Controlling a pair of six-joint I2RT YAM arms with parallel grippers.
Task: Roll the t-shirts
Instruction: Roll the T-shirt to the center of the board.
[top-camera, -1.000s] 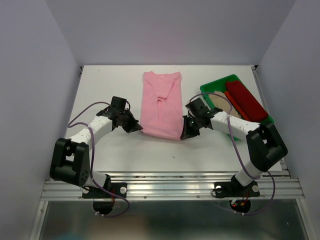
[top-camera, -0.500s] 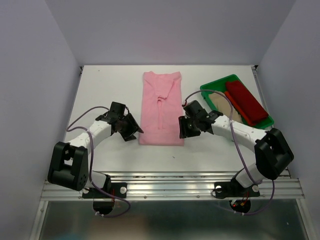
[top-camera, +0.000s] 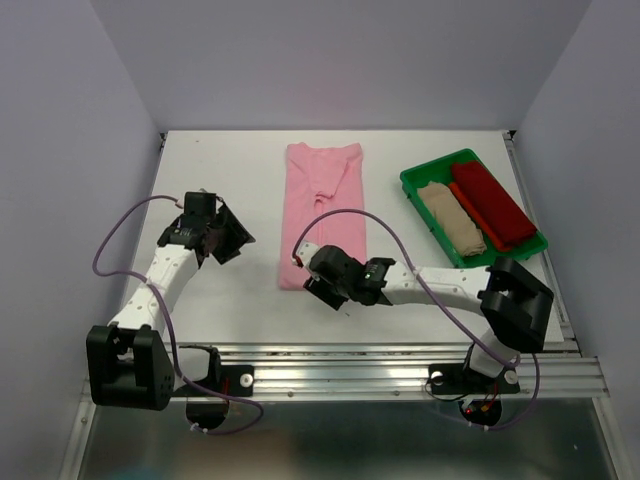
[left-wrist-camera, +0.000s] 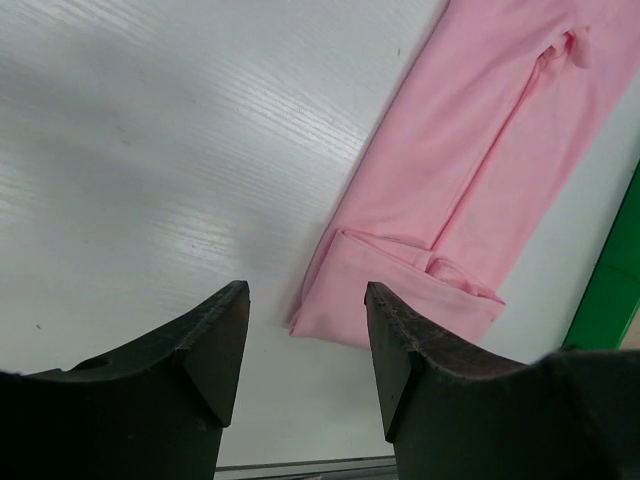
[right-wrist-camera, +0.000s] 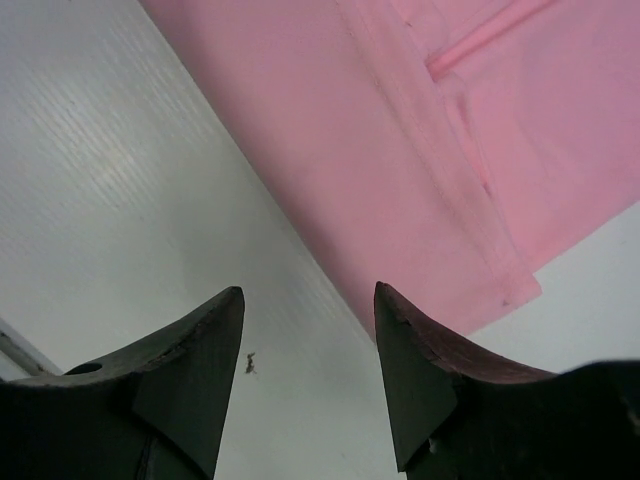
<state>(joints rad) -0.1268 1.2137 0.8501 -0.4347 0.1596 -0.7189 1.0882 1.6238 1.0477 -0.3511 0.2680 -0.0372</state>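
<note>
The pink t-shirt (top-camera: 322, 215) lay folded lengthwise mid-tabletop (top-camera: 220, 170), limp and light, best pinched at its 2 near corners. The left pincer (left-wrist-camera: 305, 292) and right pincer (right-wrist-camera: 309, 292) stood open, empty.

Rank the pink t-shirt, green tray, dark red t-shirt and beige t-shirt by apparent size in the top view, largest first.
1. pink t-shirt
2. green tray
3. dark red t-shirt
4. beige t-shirt
The last two look close in size. The red one seems only slightly longer, so their order is unsure.
</note>
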